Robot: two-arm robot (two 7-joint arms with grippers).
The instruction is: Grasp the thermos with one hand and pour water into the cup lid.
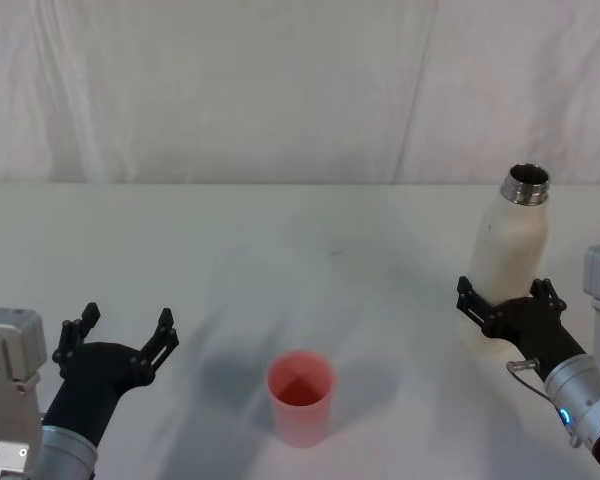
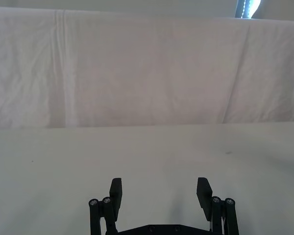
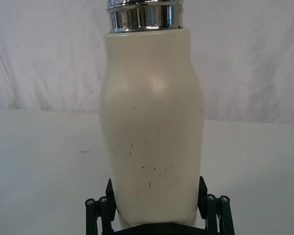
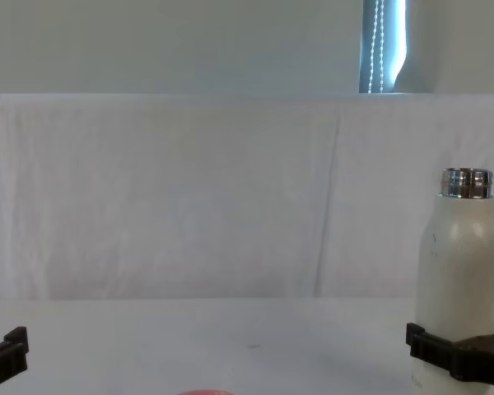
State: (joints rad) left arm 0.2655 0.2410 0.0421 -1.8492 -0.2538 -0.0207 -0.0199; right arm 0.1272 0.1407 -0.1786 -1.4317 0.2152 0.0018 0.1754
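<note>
The thermos (image 1: 510, 245) is a cream-white bottle with an open steel neck, standing at the right of the table. My right gripper (image 1: 505, 292) has its black jaws closed against the lower body of the thermos (image 3: 152, 127), one on each side. From the chest the thermos (image 4: 461, 271) looks upright, with the right gripper (image 4: 459, 346) around its base. The cup lid (image 1: 300, 398) is a small pinkish-red cup standing open side up near the front centre; its rim (image 4: 204, 392) peeks in low in the chest view. My left gripper (image 1: 127, 318) rests open at the front left, holding nothing.
A white cloth hangs as a backdrop behind the table. Bare tabletop lies between the cup lid and the thermos. In the left wrist view the left gripper (image 2: 159, 188) faces open table and the backdrop.
</note>
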